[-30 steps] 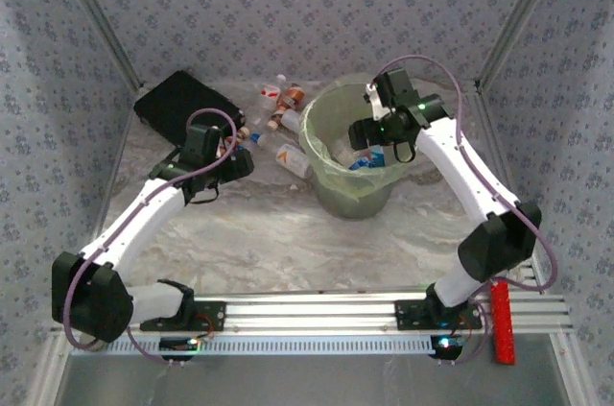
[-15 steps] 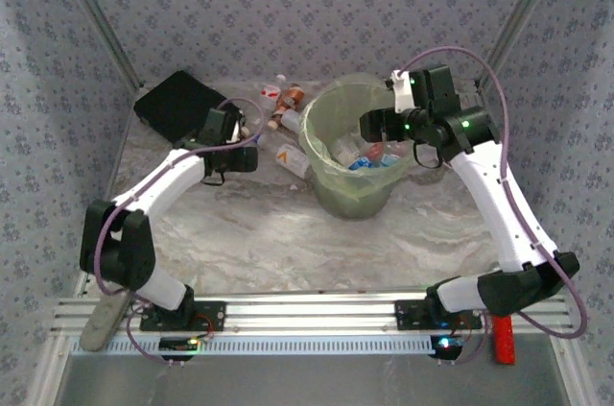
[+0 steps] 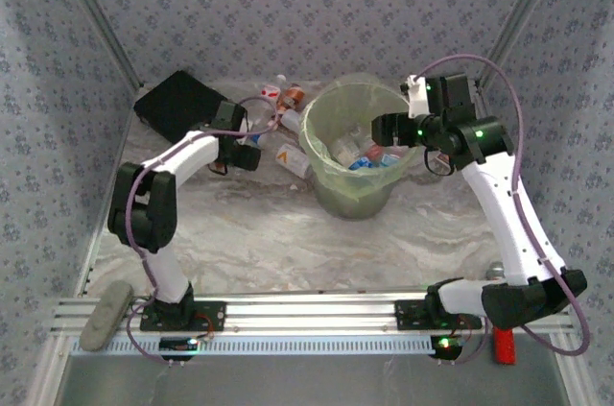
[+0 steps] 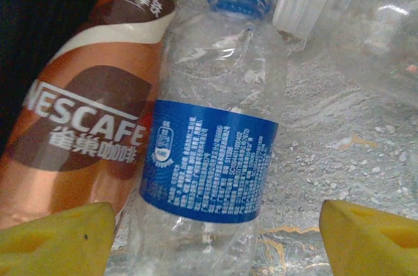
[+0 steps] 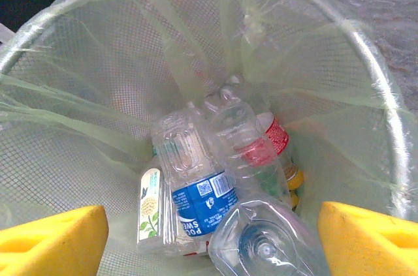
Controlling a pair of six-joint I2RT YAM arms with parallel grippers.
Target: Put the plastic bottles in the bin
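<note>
My left gripper [image 3: 246, 153] is open and low over the table next to the black case. Between its yellow fingers [image 4: 59, 240] lies a clear bottle with a blue label and blue cap [image 4: 212, 152]. A brown Nescafe bottle [image 4: 85, 113] touches that bottle's left side, and another clear bottle [image 4: 353, 21] lies at the upper right. My right gripper [image 3: 384, 128] hangs open over the right side of the pale green bin [image 3: 326, 171], holding nothing. In the bin [image 5: 98, 61] lie several bottles, among them a blue-labelled one [image 5: 196, 191] and a red-labelled one [image 5: 271, 136]. More bottles [image 3: 290, 158] lie left of the bin.
The flat black case [image 3: 177, 104] lies at the back left, close to my left gripper. Small bottles [image 3: 283, 94] are scattered between the bin and the black case. A red tool [image 3: 503, 331] and a grey object [image 3: 106, 302] rest by the front rail.
My right gripper has drawn back to the right from inside the bin to over its rim. My left arm has reached farther back and right, toward the bottles beside the case.
</note>
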